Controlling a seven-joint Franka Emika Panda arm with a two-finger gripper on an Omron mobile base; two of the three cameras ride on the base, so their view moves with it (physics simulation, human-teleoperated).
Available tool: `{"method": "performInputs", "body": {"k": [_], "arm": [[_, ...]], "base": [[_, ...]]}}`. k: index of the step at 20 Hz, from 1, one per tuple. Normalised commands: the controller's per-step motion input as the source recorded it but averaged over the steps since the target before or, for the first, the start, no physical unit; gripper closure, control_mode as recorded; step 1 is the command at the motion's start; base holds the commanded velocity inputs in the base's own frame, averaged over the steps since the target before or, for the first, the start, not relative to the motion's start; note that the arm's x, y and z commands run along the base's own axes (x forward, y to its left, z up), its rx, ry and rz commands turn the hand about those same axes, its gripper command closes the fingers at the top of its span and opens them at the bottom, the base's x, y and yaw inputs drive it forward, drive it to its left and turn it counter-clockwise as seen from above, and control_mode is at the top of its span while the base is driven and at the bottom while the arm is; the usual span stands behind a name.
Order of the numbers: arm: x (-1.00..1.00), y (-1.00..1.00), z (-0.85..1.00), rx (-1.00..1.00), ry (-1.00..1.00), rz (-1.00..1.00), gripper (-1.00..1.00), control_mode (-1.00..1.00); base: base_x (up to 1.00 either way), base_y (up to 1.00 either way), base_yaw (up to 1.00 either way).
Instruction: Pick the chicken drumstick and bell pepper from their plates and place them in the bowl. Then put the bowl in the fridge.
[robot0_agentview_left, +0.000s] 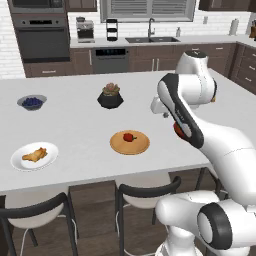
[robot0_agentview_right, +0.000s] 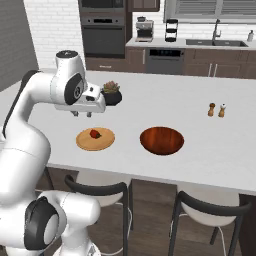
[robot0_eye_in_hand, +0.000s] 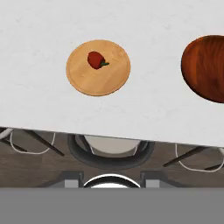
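While the end effector (robot0_agentview_right: 82, 114) hangs above the bench (robot0_agentview_right: 200, 145), grip unclear, the bell pepper (robot0_eye_in_hand: 96, 60) sits on its wooden plate (robot0_eye_in_hand: 98, 83) beside the bowl (robot0_eye_in_hand: 205, 70).

The bowl (robot0_eye_in_hand: 204, 68) is cut off by the right edge of the hand view. In the left base view it is almost wholly hidden behind the arm. The gripper (robot0_agentview_right: 82, 114) is seen too small for the jaw spacing to be judged.
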Motion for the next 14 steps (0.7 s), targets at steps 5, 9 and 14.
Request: {"method": "performInputs", "body": {"k": [5,9,14], "arm": [[-0.17,0.08,-0.34,-0.06,0.0,0.0,-1.0,-1.0],[0.16,0.33,-0.57,-0.22,0.0,0.11,-1.0,-1.0],[0.69,0.25,-0.38,-0.22,0.11,0.27,-1.0,-1.0]], "base": [[0.0,0.0,0.0],[0.0,0.0,0.0],[0.0,0.0,0.0]]}}
